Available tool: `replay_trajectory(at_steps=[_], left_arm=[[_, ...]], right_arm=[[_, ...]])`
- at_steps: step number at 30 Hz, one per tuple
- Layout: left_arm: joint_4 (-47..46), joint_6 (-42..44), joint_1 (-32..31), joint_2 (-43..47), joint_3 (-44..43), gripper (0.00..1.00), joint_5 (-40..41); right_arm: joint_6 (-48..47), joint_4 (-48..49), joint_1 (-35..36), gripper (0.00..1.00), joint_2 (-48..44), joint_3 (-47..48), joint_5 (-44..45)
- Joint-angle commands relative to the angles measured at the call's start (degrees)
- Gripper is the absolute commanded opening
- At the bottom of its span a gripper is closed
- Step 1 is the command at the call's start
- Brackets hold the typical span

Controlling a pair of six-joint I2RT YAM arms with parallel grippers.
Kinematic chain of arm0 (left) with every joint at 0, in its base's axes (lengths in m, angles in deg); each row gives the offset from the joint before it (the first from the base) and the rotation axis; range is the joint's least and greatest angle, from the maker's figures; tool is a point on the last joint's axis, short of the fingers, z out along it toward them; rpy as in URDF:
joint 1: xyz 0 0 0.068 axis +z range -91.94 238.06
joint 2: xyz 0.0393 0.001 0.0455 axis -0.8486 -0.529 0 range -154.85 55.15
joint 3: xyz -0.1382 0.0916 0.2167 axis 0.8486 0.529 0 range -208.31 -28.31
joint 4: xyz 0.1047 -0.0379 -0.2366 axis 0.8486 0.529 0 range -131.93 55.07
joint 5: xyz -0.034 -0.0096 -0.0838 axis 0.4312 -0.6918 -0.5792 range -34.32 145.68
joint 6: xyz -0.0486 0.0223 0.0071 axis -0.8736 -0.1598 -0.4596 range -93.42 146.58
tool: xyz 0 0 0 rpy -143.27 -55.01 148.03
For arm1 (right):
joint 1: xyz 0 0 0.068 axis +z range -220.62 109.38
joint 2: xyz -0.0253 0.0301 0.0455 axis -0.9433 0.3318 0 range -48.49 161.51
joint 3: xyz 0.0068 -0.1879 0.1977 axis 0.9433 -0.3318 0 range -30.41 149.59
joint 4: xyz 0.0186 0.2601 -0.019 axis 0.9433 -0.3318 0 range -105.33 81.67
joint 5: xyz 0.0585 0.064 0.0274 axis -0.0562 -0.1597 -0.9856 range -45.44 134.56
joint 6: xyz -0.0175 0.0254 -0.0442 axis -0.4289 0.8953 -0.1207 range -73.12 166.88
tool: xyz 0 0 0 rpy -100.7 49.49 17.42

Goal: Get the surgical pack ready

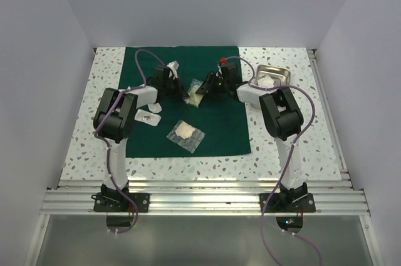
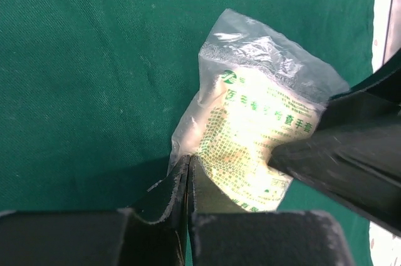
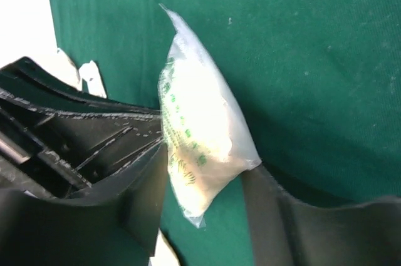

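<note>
A dark green cloth [image 1: 219, 128] lies flat on the table. Near its middle a clear gauze pouch [image 1: 193, 99] with green print hangs between my two grippers. My left gripper [image 2: 188, 163] is shut on the pouch's [image 2: 257, 122] lower left corner. My right gripper [image 3: 207, 163] stands open round the same pouch [image 3: 200, 122], one finger on each side and touching its edges. From above, the left gripper [image 1: 178, 89] comes in from the left and the right gripper [image 1: 200, 91] from the right. A second pouch [image 1: 186, 134] lies flat on the cloth nearer me. A shiny steel tray [image 1: 282, 69] stands right of the cloth.
Small white packets [image 1: 150, 116] lie at the cloth's left edge under the left arm. The white piece at the back of the left gripper is part of the gripper. Something white sits in the tray. White walls close in the speckled table on three sides.
</note>
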Motion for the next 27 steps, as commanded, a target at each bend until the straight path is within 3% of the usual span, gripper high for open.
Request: replay_trajectory(at_steps=[1,3,4,5,7,13,18,27], left_arm=[[-2.1,-0.7,-0.2,3.2,0.9,0.05,-1.2],[-2.5,-0.3,-0.2,4.6,1.6,0.12,-0.3],[-2.0,0.4,-0.2,6.5,1.8,0.15,0.6],[-0.7,0.7,-0.1,7.4,1.8,0.24,2.8],[1.8,1.5,0.6,10.8,2.1,0.31,5.0],[6.3,1.3,4.2,22.2,7.0,0.67,16.8],[5.8,-0.1,8.5,30.6,14.6,0.76,22.3],[0.7,-6.7,13.3,37.2,26.4,0.85,28.4]], right_arm=[[2.9,3.6,0.1,0.42,0.6,0.8,1.0],[3.4,4.0,0.1,0.34,0.5,0.7,1.2],[3.7,4.3,0.1,0.25,0.3,0.5,1.4],[3.7,4.5,0.1,0.21,-0.1,0.2,1.6],[3.6,4.4,0.0,0.19,-1.2,-0.4,2.3],[3.4,4.5,-3.1,0.19,-6.4,-2.8,1.1],[2.7,4.7,-11.0,0.18,-13.2,-7.6,-0.6],[0.1,-0.8,-26.6,0.18,-22.6,-14.2,0.0]])
